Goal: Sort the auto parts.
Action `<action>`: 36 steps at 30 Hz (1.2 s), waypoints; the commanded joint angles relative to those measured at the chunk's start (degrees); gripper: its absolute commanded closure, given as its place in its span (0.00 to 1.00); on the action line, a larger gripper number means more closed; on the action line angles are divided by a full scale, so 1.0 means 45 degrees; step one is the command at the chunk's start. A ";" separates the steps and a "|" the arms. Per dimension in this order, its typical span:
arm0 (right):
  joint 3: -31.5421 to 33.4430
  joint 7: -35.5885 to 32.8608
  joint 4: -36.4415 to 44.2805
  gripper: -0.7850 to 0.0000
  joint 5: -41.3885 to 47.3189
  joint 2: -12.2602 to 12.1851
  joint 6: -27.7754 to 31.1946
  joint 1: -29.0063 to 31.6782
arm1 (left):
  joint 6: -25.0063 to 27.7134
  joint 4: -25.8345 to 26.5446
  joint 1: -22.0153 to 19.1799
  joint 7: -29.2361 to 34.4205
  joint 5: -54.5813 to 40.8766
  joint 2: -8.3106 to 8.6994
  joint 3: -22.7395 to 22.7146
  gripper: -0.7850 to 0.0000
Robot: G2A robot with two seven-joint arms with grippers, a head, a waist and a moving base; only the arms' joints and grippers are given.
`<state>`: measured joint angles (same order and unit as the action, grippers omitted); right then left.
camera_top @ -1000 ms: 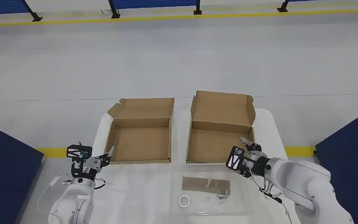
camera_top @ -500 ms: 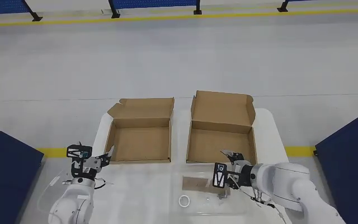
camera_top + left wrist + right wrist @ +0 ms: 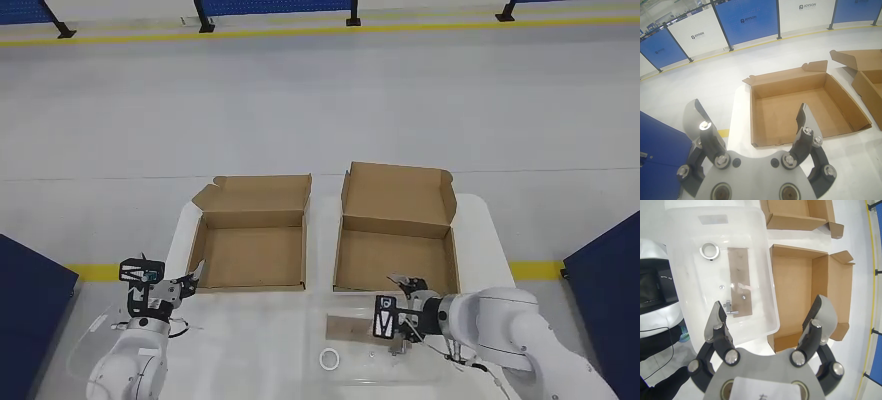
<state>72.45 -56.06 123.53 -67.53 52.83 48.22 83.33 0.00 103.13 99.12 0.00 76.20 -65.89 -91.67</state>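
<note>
White table [image 3: 250, 325], rounded at the corners. On its far half, two open cardboard boxes side by side, lids folded back: left box [image 3: 250, 258] toward the left edge, right box [image 3: 392, 262] toward the right edge, both bare inside. Closer to the front edge, just before the right box, a clear plastic bin [image 3: 696, 294] holding the auto parts. Flat on the bin floor, a brown rectangular sheet [image 3: 740, 275], laid lengthwise along the side next to the boxes.

Right gripper [image 3: 768, 300] above the bin's rim on the side next to the right box, jaws spread wide, nothing between them. Left gripper [image 3: 750, 103] near the table's left edge, beside the front left corner of the left box, jaws likewise released and empty, well apart from the bin.

Pale metal ring [image 3: 709, 251] on bare bin floor, apart from the sheet. Small L-shaped bracket [image 3: 730, 309] farther toward the table's right edge, partly on the sheet's edge. Two tiny fasteners: one [image 3: 721, 287] beside the sheet, one [image 3: 743, 297] on it; nuts or screws, too small to tell.

By the look of it, sorting not yet begun: nothing in either box, every visible part in the bin. All picks left to do, probably starting with the bracket, closest to the right jaws.
</note>
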 commanded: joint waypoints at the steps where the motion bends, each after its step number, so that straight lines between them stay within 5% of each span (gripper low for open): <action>1: -0.0371 -0.0152 -0.0084 0.00 0.0178 -0.0142 -0.0149 -0.0265 | 0.0000 0.0000 0.0000 0.0000 0.0000 0.0000 0.0000 0.00; 8: -0.2645 -0.1735 -0.0739 0.00 0.2009 -0.1025 -0.1728 -0.1888 | 0.0000 0.0000 0.0000 0.0000 0.0000 0.0000 0.0000 0.00; 18: -0.7067 -0.4611 -0.1381 0.00 0.6155 -0.2396 -0.4606 -0.6535 | 0.0000 0.0000 0.0000 0.0000 0.0000 0.0000 0.0000 0.00; 36: -0.8533 -0.5164 -0.2258 0.00 0.6013 -0.2075 -0.5164 -0.7414 | 0.0000 0.0000 0.0000 0.0000 0.0000 0.0000 0.0000 0.00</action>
<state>34.94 -79.10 113.83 -40.70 43.16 25.18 50.59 0.00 103.13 99.12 0.00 76.20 -65.89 -91.67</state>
